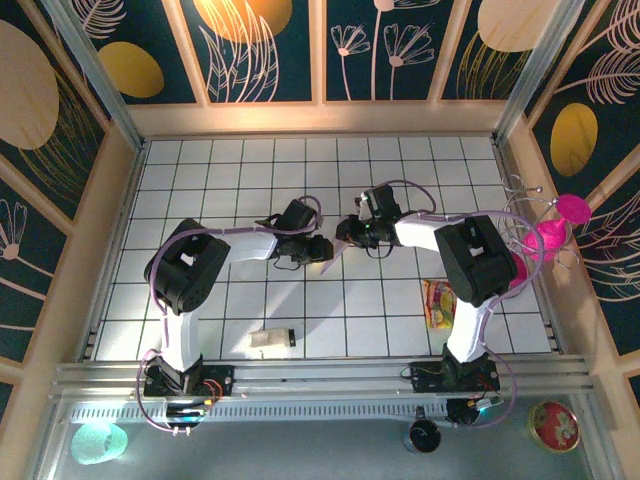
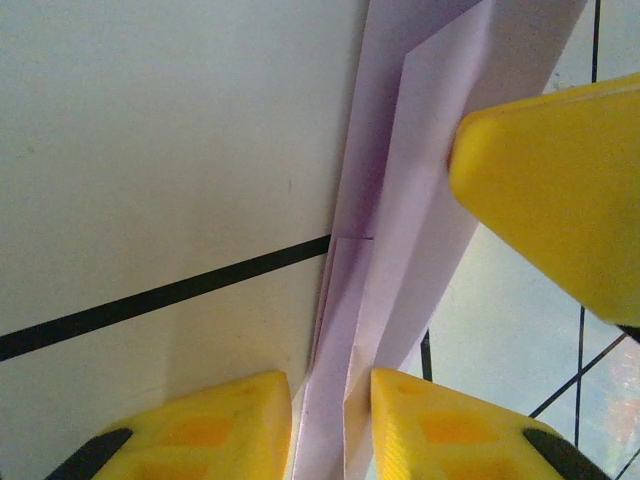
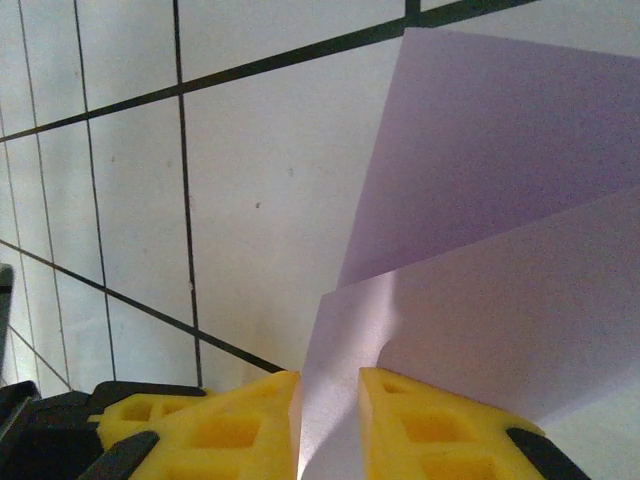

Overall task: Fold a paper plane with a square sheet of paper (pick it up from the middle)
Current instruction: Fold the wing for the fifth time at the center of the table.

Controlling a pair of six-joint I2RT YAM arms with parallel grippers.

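My left gripper (image 2: pixel 328 388) is closing on the folded paper (image 2: pixel 410 230), crease running diagonally away from me; my right gripper (image 3: pixel 330 388) is part open around its far end.

This is a robot lab booth: flower-patterned panels (image 1: pixel 270 50) enclose a white gridded table (image 1: pixel 250 165), with a metal rail (image 1: pixel 320 375) along its near edge.

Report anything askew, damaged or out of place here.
Nothing is spilled or torn. The folded pale lilac paper, lying between the part-open fingers of both grippers, has layer edges staggered rather than flush. A red-yellow snack packet lies loose beside the right arm.
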